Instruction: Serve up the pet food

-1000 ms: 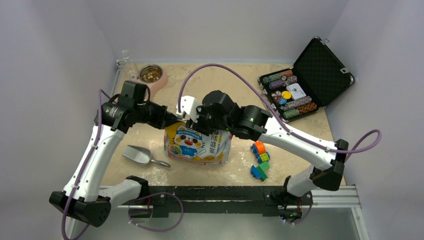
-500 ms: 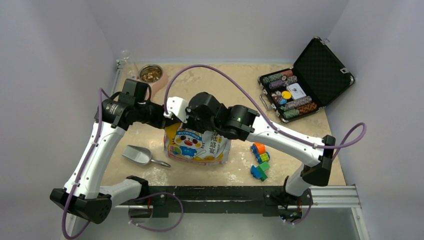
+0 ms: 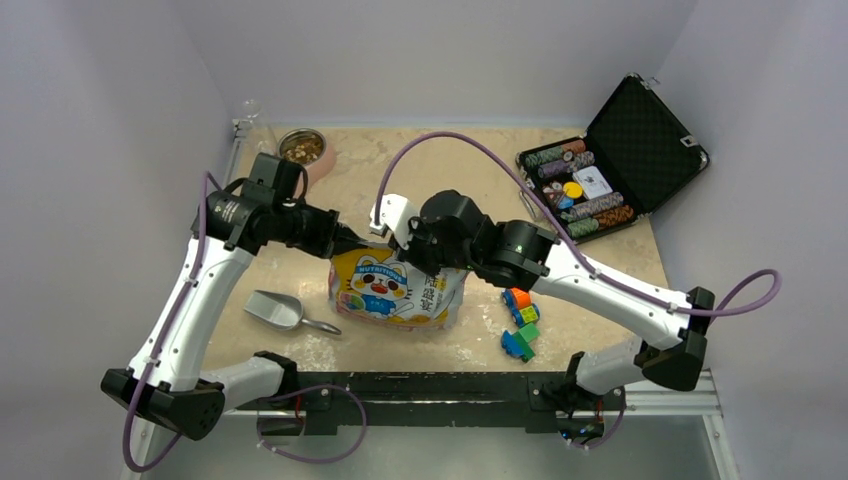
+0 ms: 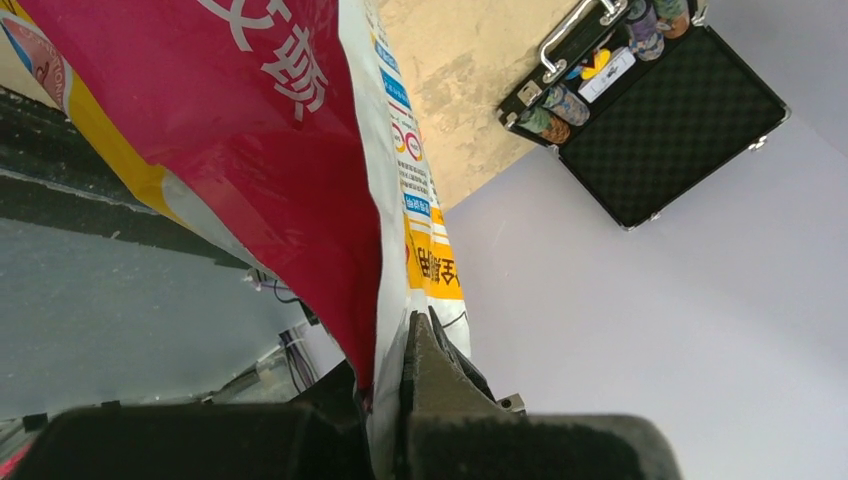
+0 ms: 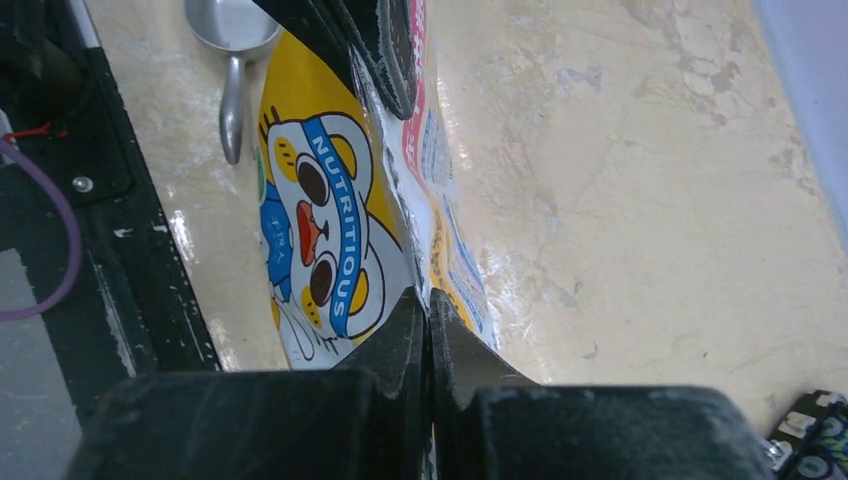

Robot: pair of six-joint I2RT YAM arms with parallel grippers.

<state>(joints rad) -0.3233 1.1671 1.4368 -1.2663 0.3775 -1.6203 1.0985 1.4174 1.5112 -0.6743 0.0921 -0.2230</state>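
Note:
The pet food bag, white, yellow and red with a cartoon cat, stands upright in the middle of the table. My left gripper is shut on the bag's top left edge; the left wrist view shows the fingertips pinching the bag's red and white film. My right gripper is shut on the top edge further right, and in the right wrist view the jaws pinch the film just above the cat print. Brown kibble lies in a metal bowl at the back left.
A metal scoop lies left of the bag and shows in the right wrist view. Coloured toy blocks sit right of the bag. An open black case of poker chips is at the back right and also shows in the left wrist view.
My right arm swung left and then back right along the bag's top edge. The left arm and the bag have barely moved.

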